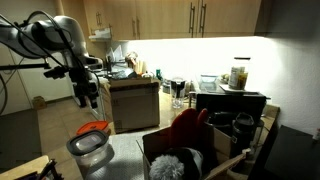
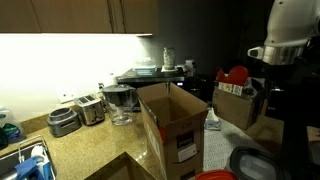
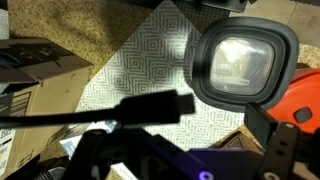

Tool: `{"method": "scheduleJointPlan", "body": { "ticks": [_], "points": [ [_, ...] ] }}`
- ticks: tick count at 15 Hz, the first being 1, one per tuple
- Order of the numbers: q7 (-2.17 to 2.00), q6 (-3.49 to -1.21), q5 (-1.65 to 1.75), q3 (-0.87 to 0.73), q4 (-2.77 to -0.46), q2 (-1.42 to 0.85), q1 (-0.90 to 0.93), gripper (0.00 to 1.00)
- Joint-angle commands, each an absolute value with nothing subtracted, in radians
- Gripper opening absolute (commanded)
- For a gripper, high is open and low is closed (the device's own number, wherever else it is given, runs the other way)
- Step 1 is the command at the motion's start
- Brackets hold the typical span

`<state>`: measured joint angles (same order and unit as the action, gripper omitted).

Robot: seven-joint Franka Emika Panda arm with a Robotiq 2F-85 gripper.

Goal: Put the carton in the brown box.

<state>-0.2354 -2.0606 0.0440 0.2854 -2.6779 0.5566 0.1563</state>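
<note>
An open brown box (image 2: 170,125) stands on the counter beside a patterned mat (image 3: 150,60). Its edge also shows at the left of the wrist view (image 3: 30,60). I cannot make out a carton in any view. My gripper (image 1: 88,95) hangs high above the mat. In the wrist view its dark fingers (image 3: 225,125) are apart with nothing between them.
A clear container with a grey rim (image 3: 245,60) lies on the mat under the gripper, and an orange lid lies beside the mat. A smaller brown box (image 1: 175,150) holds a red thing and a grey fluffy thing. A toaster (image 2: 85,108) and a glass jug (image 2: 120,100) stand on the counter.
</note>
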Motion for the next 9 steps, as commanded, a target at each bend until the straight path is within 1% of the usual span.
{"method": "scheduleJointPlan", "body": {
  "ticks": [1,9],
  "points": [
    [-0.311,-2.117,0.109,0.309,-2.65,0.478,0.133,1.0],
    [-0.477,-2.214,0.255,0.337,-2.575,0.326,0.089,1.0]
  ]
}}
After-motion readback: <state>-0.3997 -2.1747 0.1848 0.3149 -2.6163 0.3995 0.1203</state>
